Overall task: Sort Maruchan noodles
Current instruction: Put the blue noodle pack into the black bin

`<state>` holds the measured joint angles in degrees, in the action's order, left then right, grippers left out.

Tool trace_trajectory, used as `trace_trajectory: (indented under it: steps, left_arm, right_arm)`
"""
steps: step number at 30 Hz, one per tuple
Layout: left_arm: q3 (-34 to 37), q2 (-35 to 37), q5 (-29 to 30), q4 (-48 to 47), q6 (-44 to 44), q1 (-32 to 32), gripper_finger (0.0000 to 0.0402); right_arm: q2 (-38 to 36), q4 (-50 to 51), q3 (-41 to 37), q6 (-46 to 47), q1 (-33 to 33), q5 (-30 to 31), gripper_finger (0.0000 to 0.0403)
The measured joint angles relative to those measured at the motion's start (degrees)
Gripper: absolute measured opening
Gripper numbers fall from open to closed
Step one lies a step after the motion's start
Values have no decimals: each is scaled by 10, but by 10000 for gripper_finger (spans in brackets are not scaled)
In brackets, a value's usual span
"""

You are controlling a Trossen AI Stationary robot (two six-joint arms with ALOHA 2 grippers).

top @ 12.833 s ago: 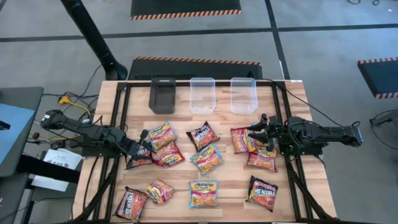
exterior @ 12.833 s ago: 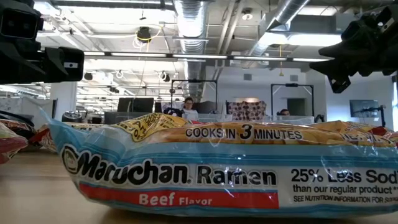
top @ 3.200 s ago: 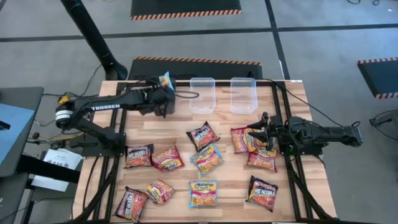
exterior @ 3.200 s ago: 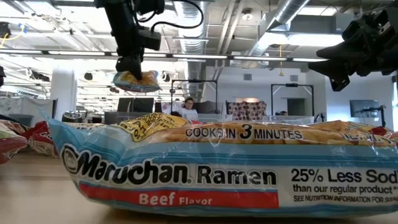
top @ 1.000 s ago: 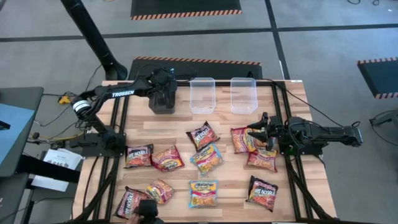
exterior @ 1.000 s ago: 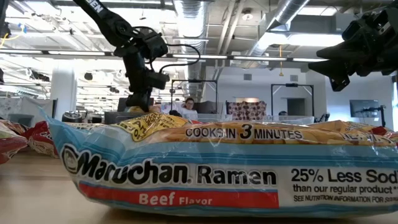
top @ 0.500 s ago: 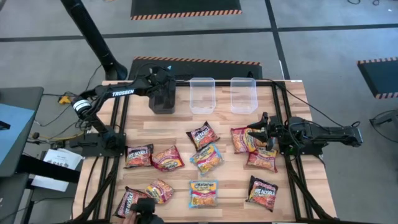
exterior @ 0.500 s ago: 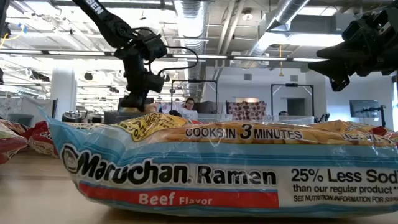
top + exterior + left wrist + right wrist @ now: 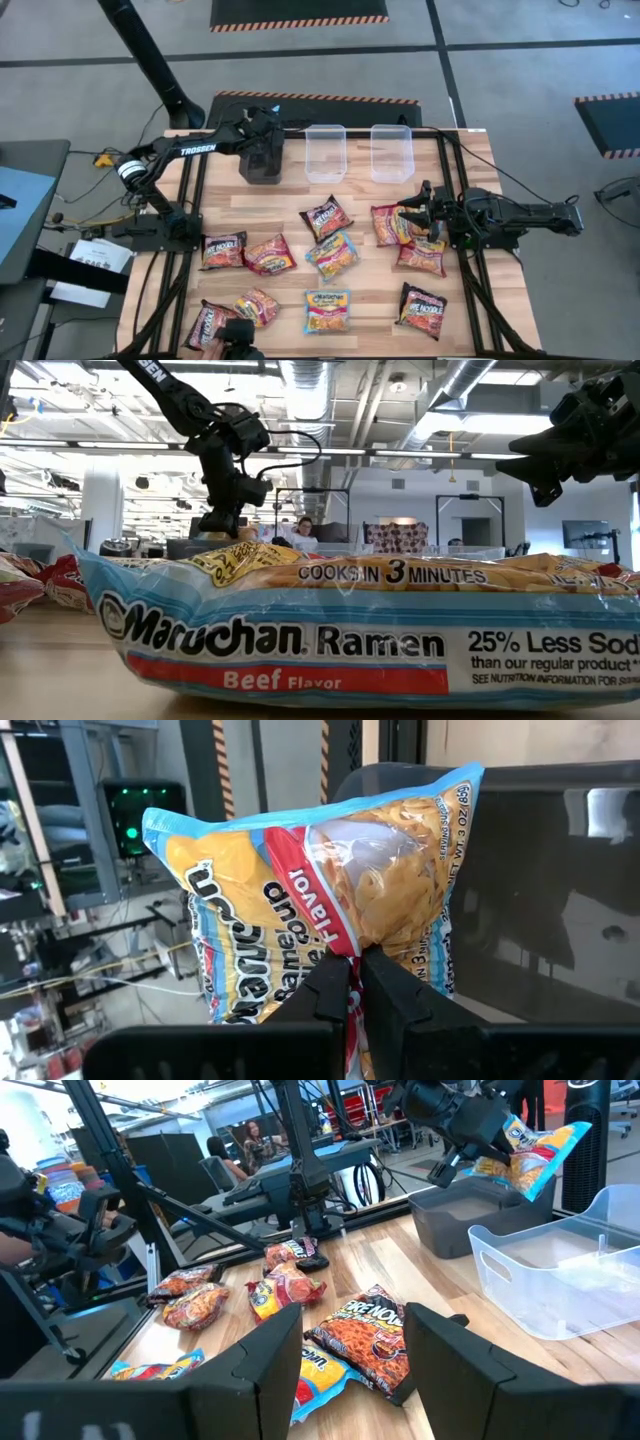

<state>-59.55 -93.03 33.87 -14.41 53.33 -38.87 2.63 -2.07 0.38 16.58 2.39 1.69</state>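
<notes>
My left gripper (image 9: 262, 132) is shut on a light blue/yellow Maruchan packet (image 9: 320, 890) above the black bin (image 9: 262, 162) at the table's far left. The right wrist view also shows that packet (image 9: 530, 1150) over the black bin (image 9: 465, 1220). My right gripper (image 9: 415, 215) is open and empty, hovering over red/orange packets (image 9: 395, 226) at the table's right. Several more packets lie flat on the table, among them a black/red one (image 9: 326, 217) and a blue/yellow one (image 9: 333, 254). My left gripper pinches the blue/yellow packet between its two fingers (image 9: 385, 985) at one edge, near that edge's middle (image 9: 352, 945). The fingers come from above, slanting down. The packet sticks out beyond the fingertips, lifted clear above the black bin.
Two clear bins (image 9: 325, 152) (image 9: 391, 152) stand to the right of the black one along the far edge. A blue/yellow packet (image 9: 330, 630) fills the low view's foreground. A dark object (image 9: 236, 340) shows at the near edge by a black/red packet (image 9: 208, 325).
My left gripper has closed on the packet and moved from the table's left side to above the black bin.
</notes>
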Motion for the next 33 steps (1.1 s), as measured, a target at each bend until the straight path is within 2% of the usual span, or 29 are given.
trace_trajectory:
  steps: [9, 25, 33]
  left_arm:
    - [0, 0, -1, -1, 4, 0, 23]
    - [0, 0, -5, -3, -36, 0, 106]
    - [0, 0, 15, -17, -51, 11, 111]
  right_arm:
    - [0, 0, 0, 0, 0, 0, 200]
    - [0, 0, 0, 0, 0, 0, 200]
    - [0, 0, 0, 0, 0, 0, 200]
